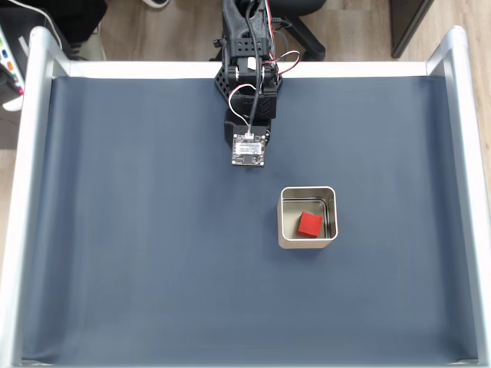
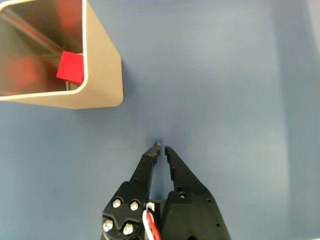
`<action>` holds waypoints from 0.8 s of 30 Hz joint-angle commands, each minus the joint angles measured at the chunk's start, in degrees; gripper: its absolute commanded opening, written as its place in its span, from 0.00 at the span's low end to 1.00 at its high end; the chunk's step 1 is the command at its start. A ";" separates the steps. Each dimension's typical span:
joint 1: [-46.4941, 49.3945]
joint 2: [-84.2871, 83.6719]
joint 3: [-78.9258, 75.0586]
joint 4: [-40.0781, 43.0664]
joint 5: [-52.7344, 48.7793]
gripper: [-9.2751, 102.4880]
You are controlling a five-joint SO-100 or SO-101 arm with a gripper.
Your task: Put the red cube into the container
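The red cube lies inside the container, a square silver-beige tin right of centre on the blue mat in the fixed view. The wrist view shows the container at the upper left, with the red cube resting against its near inner wall and reflected in the shiny sides. My gripper sits at the bottom centre of that view, shut, its black fingers almost touching with nothing between them. It hangs over bare mat, apart from the tin. The arm reaches down from the table's far edge.
Raised silver rails border the blue mat on the left, right and far sides. A small circuit board rides on the wrist. A chair base stands on the wooden floor beyond the table.
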 commanded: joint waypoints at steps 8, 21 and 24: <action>0.18 0.79 -0.26 7.82 -0.18 0.08; 0.00 0.79 -0.26 9.32 0.00 0.09; 0.00 0.79 -0.26 9.32 0.00 0.09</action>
